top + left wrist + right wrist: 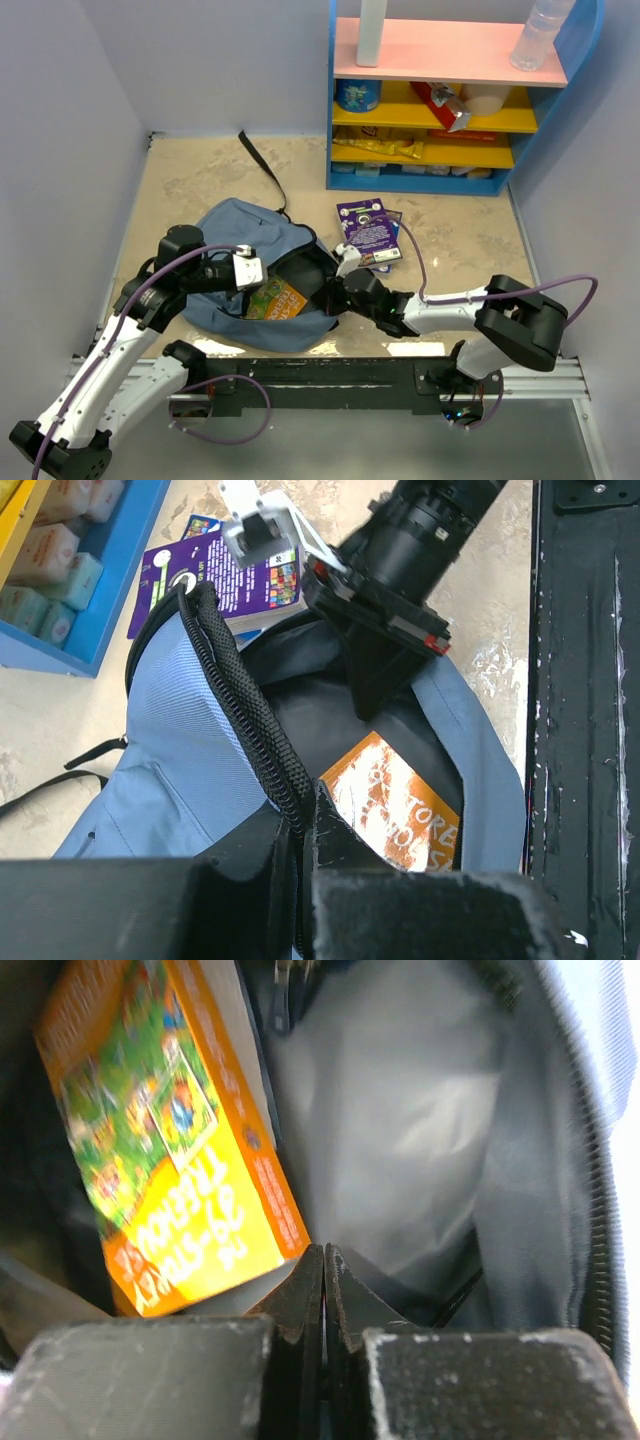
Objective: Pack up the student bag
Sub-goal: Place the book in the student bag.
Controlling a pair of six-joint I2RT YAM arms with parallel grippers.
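Left arm folded at the elbow with its forearm reaching right, left gripper point(303, 818) clamped on the zippered rim of the student bag point(225, 228), right arm stretched low and leftward, right gripper point(323, 1285) pressed together and empty inside the bag's mouth, orange book point(180, 1150) just beside its tips.

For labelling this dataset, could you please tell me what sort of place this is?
Probably a lab robot test cell: plain pale lilac walls box in a beige marbled tabletop, a black metal rail runs along its near edge, and a blue shelf unit holds snack packets.
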